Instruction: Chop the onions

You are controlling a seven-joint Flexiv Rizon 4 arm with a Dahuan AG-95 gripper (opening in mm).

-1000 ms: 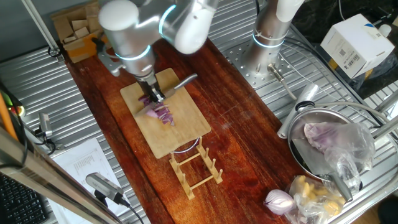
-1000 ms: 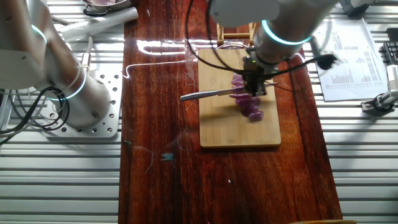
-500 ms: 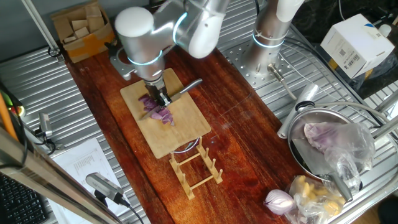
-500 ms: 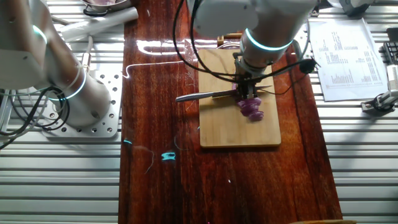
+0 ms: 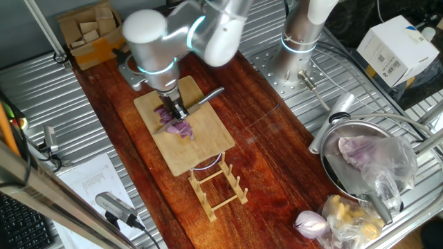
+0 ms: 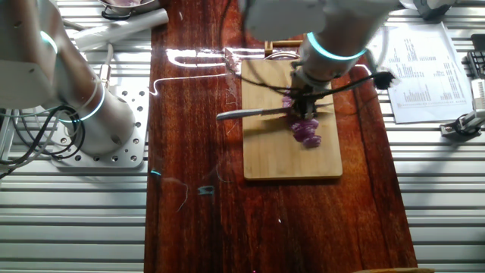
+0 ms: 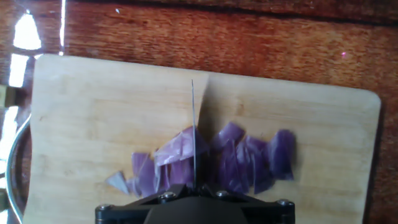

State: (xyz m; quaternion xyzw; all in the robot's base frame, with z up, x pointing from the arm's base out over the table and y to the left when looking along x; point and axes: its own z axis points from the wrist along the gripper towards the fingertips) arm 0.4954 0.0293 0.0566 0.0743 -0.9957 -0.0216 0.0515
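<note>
Arm shifted slightly; knife (image 7: 193,130) splits onions (image 7: 230,158).

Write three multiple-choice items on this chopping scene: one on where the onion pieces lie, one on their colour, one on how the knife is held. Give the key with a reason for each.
1. Where do the onion pieces lie?
A. In the metal bowl
B. On the wooden cutting board
C. On the wooden rack

2. What colour are the pieces?
A. Purple with paler edges
B. Green
C. Orange

3. How does the knife stand?
A. Lying loose on the table
B. Stored in the rack
C. Held in the gripper, blade over the pieces

Key: 1 B, since the hand view shows them spread on the board. 2 A, since they show purple in all three views. 3 C, since the hand view looks straight along the thin blade edge above the pile, and the other fixed view shows the blade sticking out sideways from the gripper.
</note>
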